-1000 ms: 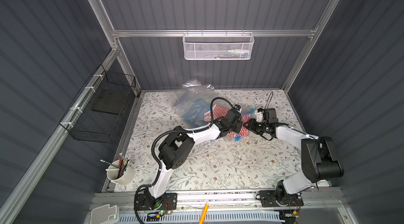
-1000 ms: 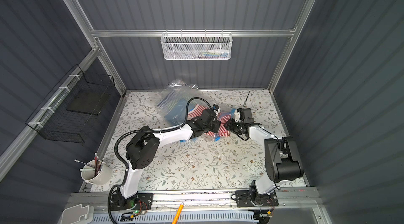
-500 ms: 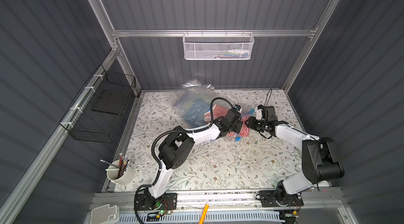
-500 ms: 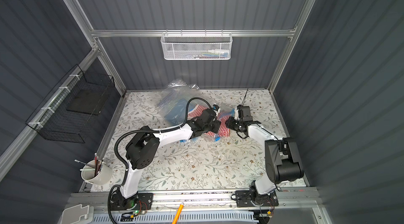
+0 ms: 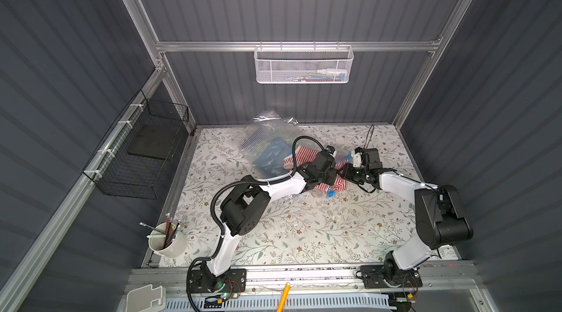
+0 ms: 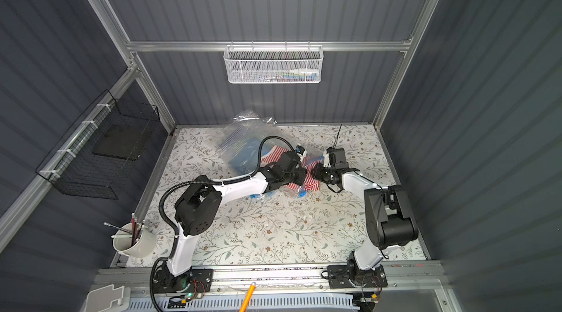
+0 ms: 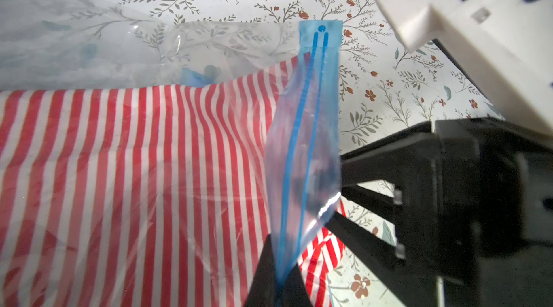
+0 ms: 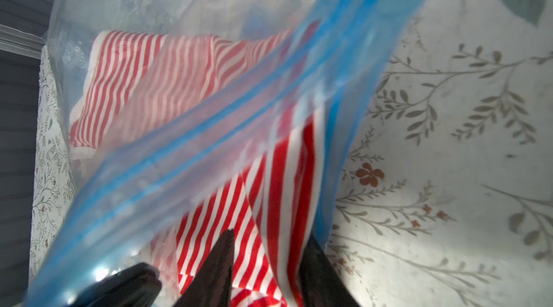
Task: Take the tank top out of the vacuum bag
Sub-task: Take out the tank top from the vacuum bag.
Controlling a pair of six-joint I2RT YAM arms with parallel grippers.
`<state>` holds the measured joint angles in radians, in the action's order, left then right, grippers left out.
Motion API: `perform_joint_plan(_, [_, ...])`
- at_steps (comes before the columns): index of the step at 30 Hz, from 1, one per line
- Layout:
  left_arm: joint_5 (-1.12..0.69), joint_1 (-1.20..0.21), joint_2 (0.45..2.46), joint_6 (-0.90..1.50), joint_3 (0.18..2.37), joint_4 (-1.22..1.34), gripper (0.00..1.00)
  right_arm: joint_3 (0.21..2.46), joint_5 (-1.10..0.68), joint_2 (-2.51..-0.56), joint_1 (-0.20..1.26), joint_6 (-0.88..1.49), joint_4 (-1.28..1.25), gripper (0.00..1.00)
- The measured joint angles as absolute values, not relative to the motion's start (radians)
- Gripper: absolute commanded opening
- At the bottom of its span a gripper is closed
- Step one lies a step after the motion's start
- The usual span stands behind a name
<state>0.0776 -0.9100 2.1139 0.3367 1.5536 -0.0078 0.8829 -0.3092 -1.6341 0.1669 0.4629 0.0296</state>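
The tank top (image 7: 119, 170), red and white striped, lies mostly inside the clear bag (image 7: 89, 51), spread flat right in front of my left claw (image 7: 276, 278). One edge of it pokes out of the bag's mouth on the side where my right claw (image 8: 269, 260) comes in.

My left claw is clamped tight on the bag's blue zip strip (image 7: 302, 140). It holds that lip up off the cloth, and the strip runs straight away from its fingertips.

My right claw faces it, almost tip to tip, reaching in under the raised strip. Its jaws stand partly apart with a fold of the tank top between them. I cannot tell whether they are actually pressing on the cloth.

In a top view, the rest of the bag bunches up beyond both claws, toward the back wall, with some blue cloth (image 5: 270, 155) inside. The flowered table (image 5: 304, 228) lies under everything. A cup of pens (image 5: 167, 242) sits well behind my left claw, near that arm's base.
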Motion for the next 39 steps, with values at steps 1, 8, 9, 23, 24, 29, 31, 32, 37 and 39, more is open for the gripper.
perform_joint_plan(1, [0.078,-0.91,2.114,0.337,1.554,-0.007,0.0,0.886,-0.311,-1.639,0.168,0.463,0.026,0.4])
perform_joint_plan(8, [0.078,-0.909,2.114,0.337,1.554,-0.008,0.0,0.934,-0.281,-1.712,0.187,0.458,0.016,0.27])
perform_joint_plan(9, [0.078,-0.909,2.114,0.337,1.554,-0.008,0.0,0.94,-0.275,-1.721,0.191,0.457,0.017,0.21])
perform_joint_plan(23, [0.232,-0.909,2.114,0.388,1.579,-0.078,0.0,0.918,-0.275,-1.627,0.205,0.47,0.018,0.0])
perform_joint_plan(24, [0.246,-0.909,2.114,0.393,1.588,-0.088,0.0,0.915,-0.276,-1.615,0.205,0.471,0.019,0.0])
perform_joint_plan(29, [0.322,-0.909,2.114,0.424,1.611,-0.114,0.0,0.897,-0.28,-1.555,0.205,0.471,0.027,0.0])
perform_joint_plan(31, [0.342,-0.909,2.117,0.431,1.619,-0.133,0.0,0.888,-0.286,-1.536,0.205,0.473,0.033,0.0])
perform_joint_plan(32, [0.349,-0.909,2.122,0.432,1.629,-0.141,0.0,0.883,-0.29,-1.525,0.204,0.477,0.035,0.0])
perform_joint_plan(37, [0.367,-0.909,2.156,0.44,1.667,-0.158,0.0,0.875,-0.31,-1.47,0.193,0.498,0.057,0.0])
perform_joint_plan(39, [0.37,-0.909,2.161,0.443,1.667,-0.163,0.0,0.873,-0.315,-1.446,0.184,0.501,0.064,0.0])
